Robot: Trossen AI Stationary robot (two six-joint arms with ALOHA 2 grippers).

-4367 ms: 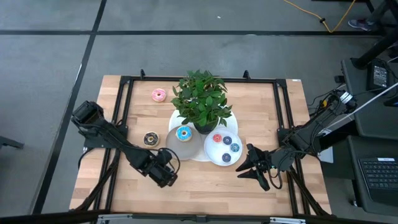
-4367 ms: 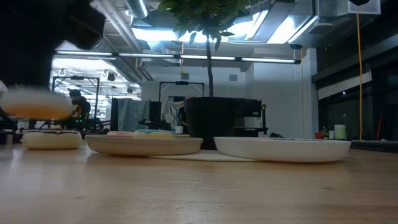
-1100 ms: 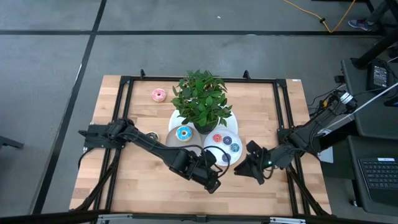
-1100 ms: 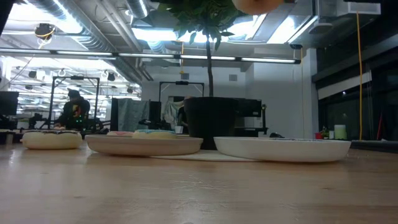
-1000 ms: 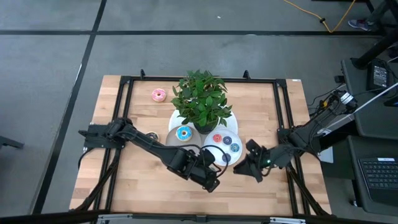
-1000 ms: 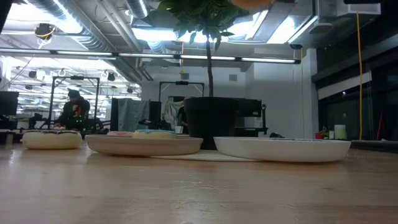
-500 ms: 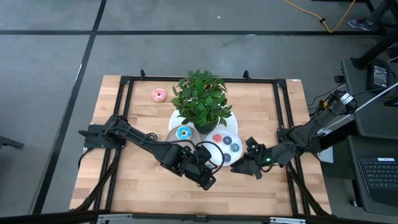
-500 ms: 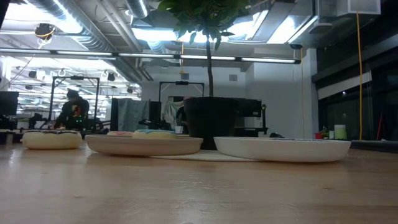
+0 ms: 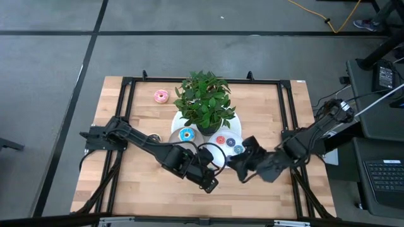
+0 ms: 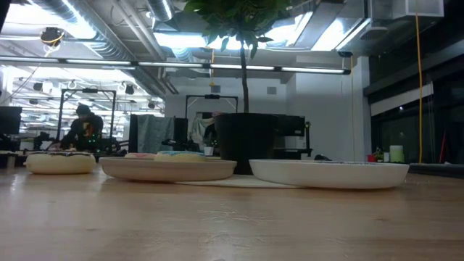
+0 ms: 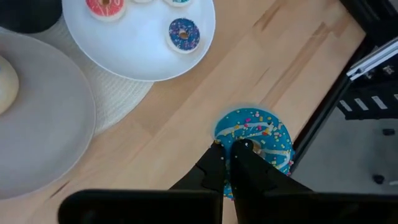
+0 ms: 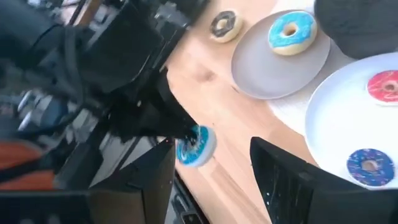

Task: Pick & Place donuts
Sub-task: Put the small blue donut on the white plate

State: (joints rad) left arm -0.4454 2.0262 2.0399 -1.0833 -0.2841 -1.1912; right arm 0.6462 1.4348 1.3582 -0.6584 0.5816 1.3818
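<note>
My left gripper (image 9: 211,184) hangs over the table's near middle, shut on a light blue sprinkled donut (image 11: 254,144). My right gripper (image 9: 235,165) stands open just to its right, at the white plate's (image 9: 214,156) near edge, nothing between its fingers. On that plate lie a red mini donut (image 9: 221,140) and three blue ones (image 9: 238,150). A blue donut (image 9: 186,134) lies on the grey plate (image 12: 261,68). A chocolate donut (image 12: 224,25) and a pink donut (image 9: 161,96) lie flat on the wood. My left gripper pinches one side of the blue donut's ring (image 11: 231,144), one finger at the hole and the other outside the rim. The fingers slant down from the table's left. The donut hangs at the fingertips (image 12: 180,138), tilted and clear of the table.
A potted plant (image 9: 205,101) stands behind the two plates and overhangs them. A black frame (image 9: 126,82) runs around the table's edges. Bare wood (image 9: 158,195) lies along the near edge under both arms.
My right gripper has gone toward the table's left and up, closing in on my left gripper, and has tipped more level. My left gripper has risen a good way with the blue donut, which has left the top of the low view.
</note>
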